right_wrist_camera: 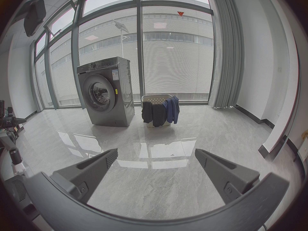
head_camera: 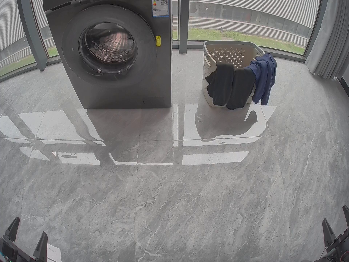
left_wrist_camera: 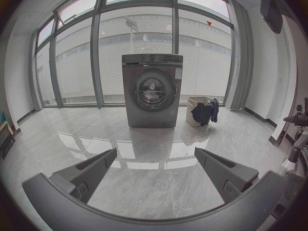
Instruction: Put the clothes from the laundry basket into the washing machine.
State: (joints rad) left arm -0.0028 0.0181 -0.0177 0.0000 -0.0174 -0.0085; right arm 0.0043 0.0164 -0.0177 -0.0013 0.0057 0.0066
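Observation:
A grey front-loading washing machine [head_camera: 112, 48] stands at the back left, its round door shut [left_wrist_camera: 152, 90] [right_wrist_camera: 106, 95]. To its right sits a white laundry basket [head_camera: 232, 53] [left_wrist_camera: 194, 108] [right_wrist_camera: 155, 98]. A dark garment [head_camera: 231, 84] and a blue garment [head_camera: 265, 75] hang over the basket's front rim. My left gripper [head_camera: 26, 237] [left_wrist_camera: 154, 156] is low at the near left, open and empty. My right gripper [head_camera: 336, 221] [right_wrist_camera: 155, 158] is at the near right, open and empty. Both are far from the basket.
A wide stretch of glossy grey tiled floor [head_camera: 174, 186] lies between me and the machine. Tall windows [head_camera: 254, 11] run behind both. A curtain [head_camera: 331, 51] hangs at the far right.

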